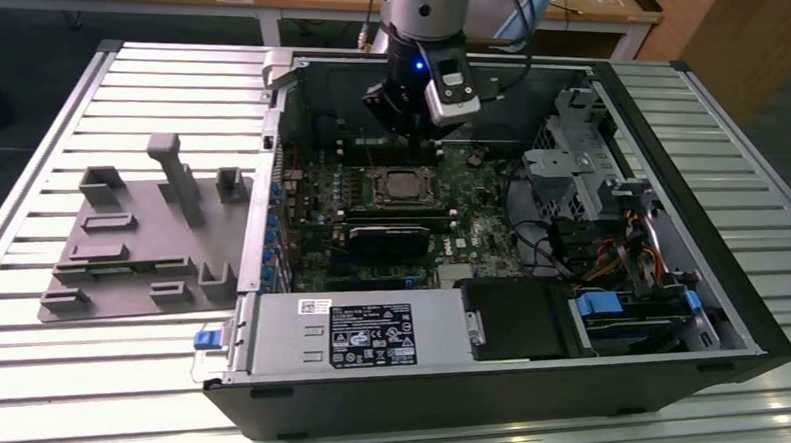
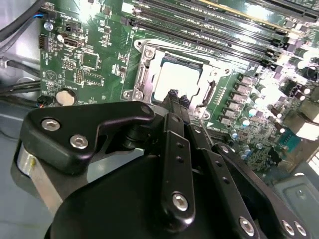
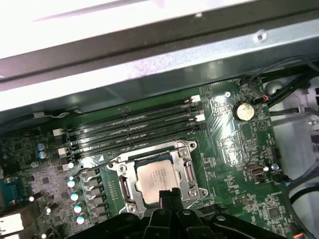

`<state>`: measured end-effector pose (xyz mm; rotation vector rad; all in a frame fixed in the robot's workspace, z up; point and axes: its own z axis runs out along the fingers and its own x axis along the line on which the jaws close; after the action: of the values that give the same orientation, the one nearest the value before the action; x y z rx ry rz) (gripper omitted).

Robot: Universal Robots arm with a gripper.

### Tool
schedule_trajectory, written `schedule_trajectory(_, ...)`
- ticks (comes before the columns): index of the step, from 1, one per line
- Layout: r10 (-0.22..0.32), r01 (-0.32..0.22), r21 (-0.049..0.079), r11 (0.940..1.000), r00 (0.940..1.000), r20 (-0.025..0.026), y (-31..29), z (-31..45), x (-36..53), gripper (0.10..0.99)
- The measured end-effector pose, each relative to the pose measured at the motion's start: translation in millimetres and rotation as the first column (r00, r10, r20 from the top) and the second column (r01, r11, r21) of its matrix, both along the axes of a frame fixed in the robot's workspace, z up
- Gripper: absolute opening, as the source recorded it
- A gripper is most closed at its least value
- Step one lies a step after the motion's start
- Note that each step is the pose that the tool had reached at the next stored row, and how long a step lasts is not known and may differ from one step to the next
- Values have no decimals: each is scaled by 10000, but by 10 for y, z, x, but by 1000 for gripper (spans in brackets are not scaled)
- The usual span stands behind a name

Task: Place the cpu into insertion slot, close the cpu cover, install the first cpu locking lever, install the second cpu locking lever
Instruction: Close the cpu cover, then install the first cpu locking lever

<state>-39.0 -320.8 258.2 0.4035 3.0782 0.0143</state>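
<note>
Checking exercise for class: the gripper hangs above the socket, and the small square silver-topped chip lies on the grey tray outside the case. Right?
No: the small square silver-topped chip sits in the silvery-framed motherboard socket, under the black gripper, as the first wrist view shows.

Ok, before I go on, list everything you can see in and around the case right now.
computer case: one, black, open on the table
table: one, silvery, slatted
fixture tray: one, grey, exterior view's left of case
motherboard: one, green, inside case
cpu: one, silver-grey, in insertion slot
cpu cover: one, silvery, down around cpu
memory slots: several, black, beside cpu
fan card: one, black, on motherboard
power supply: one, grey, near edge of case
gripper: one, black, shut, tips over cpu
</note>
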Motion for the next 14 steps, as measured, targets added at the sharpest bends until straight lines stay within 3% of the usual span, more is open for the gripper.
schedule_trajectory(8, 0, 0, 0, 10000, 10000, 0, 0, 103, 0, 102)
schedule_trajectory(14, 0, 0, 0, 10000, 10000, 0, 0, 105, 0, 102)
